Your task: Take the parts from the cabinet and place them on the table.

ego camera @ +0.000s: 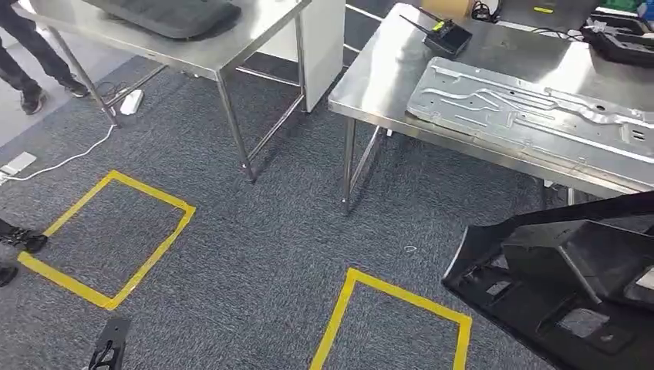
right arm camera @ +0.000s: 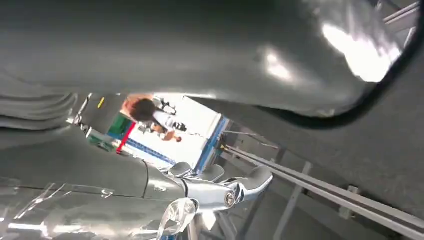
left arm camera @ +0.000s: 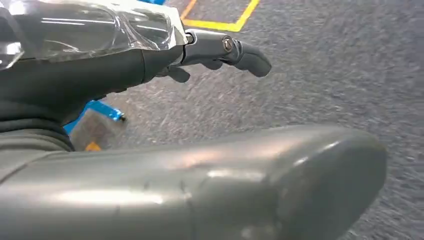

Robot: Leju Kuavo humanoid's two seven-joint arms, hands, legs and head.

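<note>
— Where is the part?

— The black plastic part [ego camera: 567, 289] is up off the floor at my right side, short of the near edge of the right desk [ego camera: 385, 85], not on it.

— And your right robot hand?

— My right robot hand [right arm camera: 220, 192] has its fingers stretched out, with a dark surface just past my thumb. It grips the black plastic part.

— The left one?

— My left robot hand [left arm camera: 200, 50] hangs over the grey carpet [ego camera: 262, 247], fingers spread, holding nothing.

— What lies on that desk?

— 1 silver stamped metal panel [ego camera: 532, 116] along the near edge, and 1 small black device [ego camera: 446, 36] towards the far edge.

— Anything else?

— 2 yellow tape squares [ego camera: 108, 239] are on the carpet.
</note>
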